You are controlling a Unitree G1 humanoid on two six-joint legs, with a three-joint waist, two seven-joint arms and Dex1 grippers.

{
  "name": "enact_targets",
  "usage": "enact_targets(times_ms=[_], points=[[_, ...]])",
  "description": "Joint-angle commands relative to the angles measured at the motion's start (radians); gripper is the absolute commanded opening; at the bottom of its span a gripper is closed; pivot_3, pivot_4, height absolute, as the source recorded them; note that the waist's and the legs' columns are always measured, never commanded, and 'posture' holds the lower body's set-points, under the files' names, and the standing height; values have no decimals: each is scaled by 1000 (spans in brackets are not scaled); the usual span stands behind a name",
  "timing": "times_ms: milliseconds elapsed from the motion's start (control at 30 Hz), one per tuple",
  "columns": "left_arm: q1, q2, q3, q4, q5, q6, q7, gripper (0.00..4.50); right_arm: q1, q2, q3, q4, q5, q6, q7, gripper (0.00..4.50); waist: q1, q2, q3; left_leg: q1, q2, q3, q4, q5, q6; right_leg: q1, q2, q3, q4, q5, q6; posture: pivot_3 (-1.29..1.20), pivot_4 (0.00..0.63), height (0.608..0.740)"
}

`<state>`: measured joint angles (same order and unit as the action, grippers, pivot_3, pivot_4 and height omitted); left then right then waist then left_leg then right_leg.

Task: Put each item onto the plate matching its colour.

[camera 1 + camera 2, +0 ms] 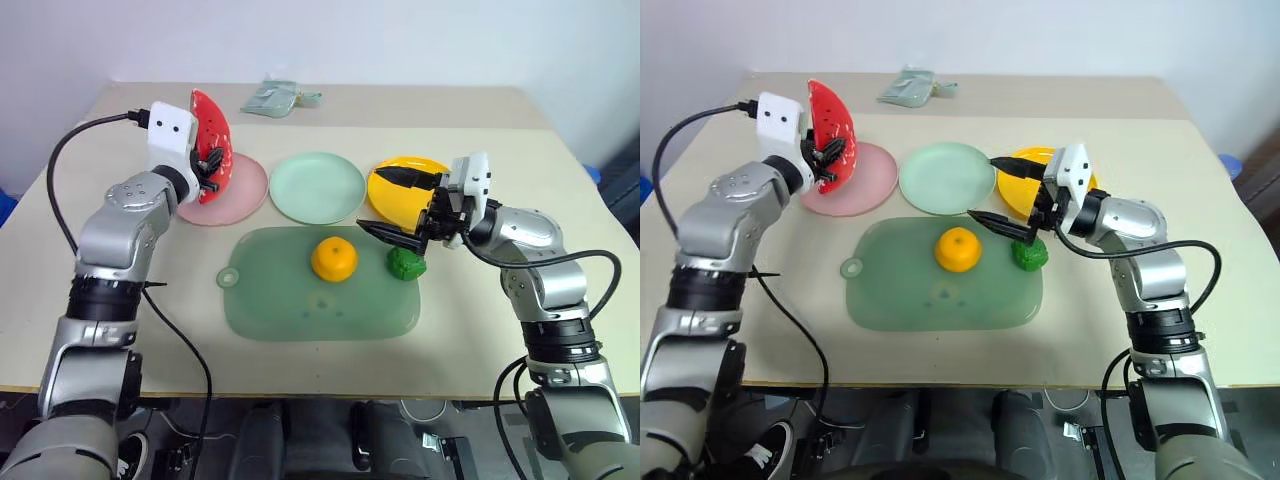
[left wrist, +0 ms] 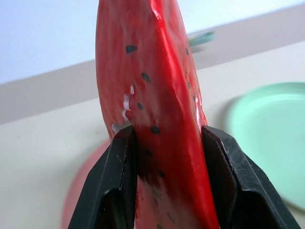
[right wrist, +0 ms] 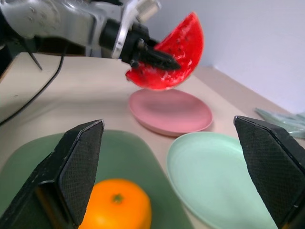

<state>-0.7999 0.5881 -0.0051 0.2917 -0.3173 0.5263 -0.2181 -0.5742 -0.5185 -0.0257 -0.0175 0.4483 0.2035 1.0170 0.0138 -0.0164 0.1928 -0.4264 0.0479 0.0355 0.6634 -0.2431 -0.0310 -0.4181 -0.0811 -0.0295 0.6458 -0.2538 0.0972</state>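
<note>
Illumination is bright, even and diffuse from overhead across the tabletop (image 1: 300, 110); no dim zones. Shadows are soft and short: a faint one lies under the translucent green tray (image 1: 318, 285), and a slightly darker patch beside the orange (image 1: 334, 259). The watermelon wedge (image 2: 152, 95) carries glossy white highlights along its ridge in the left wrist view, where the plates and wall behind it are out of focus. In the right wrist view the near black fingers (image 3: 76, 176) are sharp enough to show texture, and the far wall is featureless. The yellow plate (image 1: 395, 195) shows mild glare. Head views are sharp, with slight bowing at the edges.
</note>
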Motion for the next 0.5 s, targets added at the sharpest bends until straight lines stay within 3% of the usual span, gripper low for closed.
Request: enact_targets(times_ms=[33,300,400,500], points=[[-73,-33,24,136,47,-113,-43,1539,-26,10,-24,12,-32,-45,-52,4500,0,0,0,0,0,0,0,0,0,0,0,0,0,0,0,0,150,740],[-135,-81,1,329,156,-201,-94,1539,8,-10,-20,-6,-36,-48,-44,4500,-3,0,0,0,0,0,0,0,0,-1,0,0,1,0,0,0,150,740],[-130,-84,9,343,178,-218,-86,2797,15,-18,-24,-4,-34,-49,-38,4500,-3,0,0,0,0,0,0,0,0,-2,0,0,2,0,0,0,150,740],[-130,-97,55,326,151,-202,-85,4329,19,-20,-22,-5,-35,-51,-37,4500,-3,0,0,-1,0,0,0,0,0,-2,0,0,2,0,0,0,150,740]])
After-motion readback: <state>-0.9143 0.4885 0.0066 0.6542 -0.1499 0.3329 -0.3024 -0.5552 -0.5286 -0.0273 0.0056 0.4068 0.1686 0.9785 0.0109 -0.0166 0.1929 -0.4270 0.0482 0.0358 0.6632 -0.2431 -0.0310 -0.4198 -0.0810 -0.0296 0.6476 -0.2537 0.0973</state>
